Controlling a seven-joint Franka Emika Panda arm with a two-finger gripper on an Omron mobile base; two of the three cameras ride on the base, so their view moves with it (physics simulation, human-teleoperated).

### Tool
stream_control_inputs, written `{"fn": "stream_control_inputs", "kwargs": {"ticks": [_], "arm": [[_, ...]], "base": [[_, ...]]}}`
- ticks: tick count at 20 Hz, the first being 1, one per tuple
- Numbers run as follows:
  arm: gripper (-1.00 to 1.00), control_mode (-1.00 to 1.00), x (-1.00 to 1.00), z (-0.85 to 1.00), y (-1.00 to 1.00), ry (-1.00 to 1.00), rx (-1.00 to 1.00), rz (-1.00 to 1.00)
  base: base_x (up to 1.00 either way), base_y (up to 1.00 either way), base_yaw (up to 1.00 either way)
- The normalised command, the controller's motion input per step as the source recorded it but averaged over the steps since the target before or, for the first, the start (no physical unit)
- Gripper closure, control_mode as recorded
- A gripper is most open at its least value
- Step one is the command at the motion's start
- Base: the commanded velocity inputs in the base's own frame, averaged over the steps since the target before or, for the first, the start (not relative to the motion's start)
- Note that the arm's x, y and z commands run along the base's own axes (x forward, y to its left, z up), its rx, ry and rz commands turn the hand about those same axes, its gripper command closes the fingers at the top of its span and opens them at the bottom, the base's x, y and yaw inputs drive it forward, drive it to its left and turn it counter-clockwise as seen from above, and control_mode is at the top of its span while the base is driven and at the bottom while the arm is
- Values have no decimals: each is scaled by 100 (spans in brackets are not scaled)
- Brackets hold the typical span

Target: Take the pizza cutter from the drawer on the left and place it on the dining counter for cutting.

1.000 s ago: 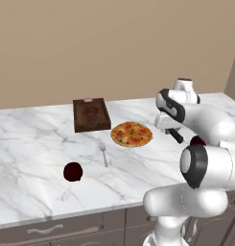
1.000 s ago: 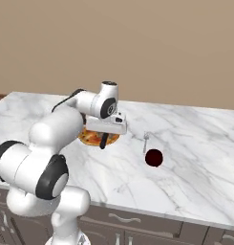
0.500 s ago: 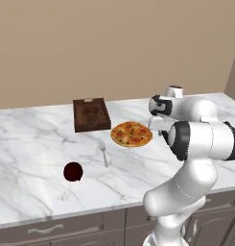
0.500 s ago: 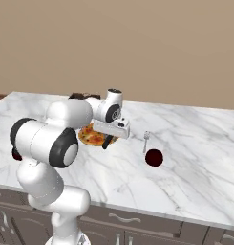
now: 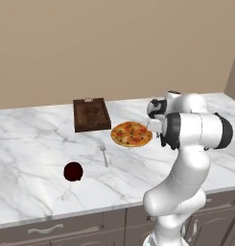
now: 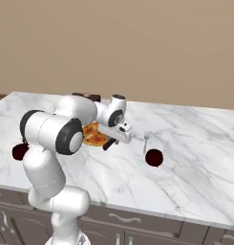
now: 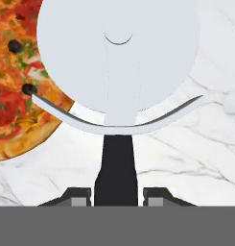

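Since the handle sits between the fingertips: the pizza cutter (image 7: 118, 67) is carried, not resting; its pale wheel points away from the hand, dark handle running back into the grip.
Grip: gripper (image 7: 116, 194) clamped on the thin dark handle, one finger on each side, so the wheel stays free and clear of the fingers.
Cutter position: above the dining counter (image 5: 28, 144), just beside the pizza (image 5: 131, 133); in the hand view the wheel overlaps the pizza's edge, the rest over bare marble.
Contact with counter: cannot tell from these views; the right base view suggests the gripper (image 6: 110, 142) hangs a little above the slab.
Likely reason for this spot: a cutter laid next to the pizza is ready for cutting.
Neighbours: fork (image 5: 104, 153) lies on the far side of the pizza from the hand; dark red round object (image 5: 73, 171) near the front edge; brown wooden tray (image 5: 91, 114) behind the pizza.
Stage, judged: fetching done, set-down pending.
Risk, judged: lowering here could land the wheel on the pizza.
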Motion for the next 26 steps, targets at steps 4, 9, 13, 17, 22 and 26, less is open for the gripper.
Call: {"fn": "stream_control_inputs", "kwargs": {"ticks": [4,9,13,17,22,26], "arm": [[100,-100,29,-42,0,0,0,-9],[100,-100,29,-36,0,0,0,-6],[100,-100,12,-25,-1,0,0,0],[100,-100,9,-22,0,0,0,0],[100,-100,2,-7,0,0,0,0],[-100,-100,0,0,0,0,0,0]], "base": [[0,0,0],[0,0,0],[0,0,0],[0,0,0],[0,0,0],[0,0,0]]}}
